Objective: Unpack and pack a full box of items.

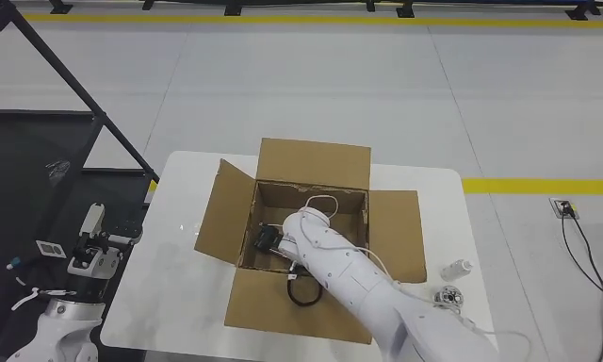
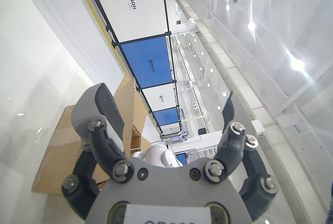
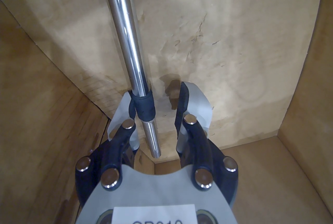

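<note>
The open cardboard box (image 1: 283, 310) stands in the middle of the white table (image 1: 179, 268), flaps spread. My right arm goes down into it from the front. Inside, my right gripper (image 3: 157, 91) is open near the box floor. A shiny metal rod (image 3: 125, 27) with a black band (image 3: 144, 106) passes between its fingers and rests against one finger; the other finger stands apart from it. My left gripper (image 2: 166, 92) is open and holds nothing. It sits off the table's left edge (image 1: 91, 238), pointing up past the box (image 2: 65, 147).
A small white bottle (image 1: 457, 268) and a small round item (image 1: 450, 294) lie on the table right of the box. A black cable (image 1: 301, 296) loops over the box's front flap. A black frame (image 1: 57, 70) stands at the left.
</note>
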Controlling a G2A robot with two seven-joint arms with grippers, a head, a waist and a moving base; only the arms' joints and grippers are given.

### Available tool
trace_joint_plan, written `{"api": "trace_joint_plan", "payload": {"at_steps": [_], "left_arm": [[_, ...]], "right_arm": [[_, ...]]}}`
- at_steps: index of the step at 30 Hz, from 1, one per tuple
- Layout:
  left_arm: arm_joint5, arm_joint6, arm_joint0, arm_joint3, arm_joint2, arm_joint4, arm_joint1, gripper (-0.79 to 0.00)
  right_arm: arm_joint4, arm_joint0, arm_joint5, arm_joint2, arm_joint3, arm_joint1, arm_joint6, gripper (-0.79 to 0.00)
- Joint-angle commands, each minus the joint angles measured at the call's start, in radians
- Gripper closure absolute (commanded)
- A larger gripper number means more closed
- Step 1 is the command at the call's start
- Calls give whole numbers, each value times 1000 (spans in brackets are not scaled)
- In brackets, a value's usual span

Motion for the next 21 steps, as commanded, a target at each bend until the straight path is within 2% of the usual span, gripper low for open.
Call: {"api": "trace_joint_plan", "payload": {"at_steps": [1, 7, 15, 17, 20, 21], "left_arm": [[0, 0, 0, 0, 0, 0, 0, -785], [0, 0, 0, 0, 0, 0, 0, -785], [0, 0, 0, 0, 0, 0, 0, -785], [0, 0, 0, 0, 0, 0, 0, -785], [0, 0, 0, 0, 0, 0, 0, -785], [0, 0, 0, 0, 0, 0, 0, -785]], "right_arm": [[-7, -1, 9, 3, -6, 1, -6, -283], [-17, -8, 21, 17, -27, 9, 6, -283], [-15, -18, 12, 42, -40, 21, 16, -209], [-19, -21, 10, 46, -45, 23, 17, -154], [-22, -22, 3, 54, -55, 28, 18, 0], [-24, -22, 1, 57, -59, 30, 17, 0]]}}
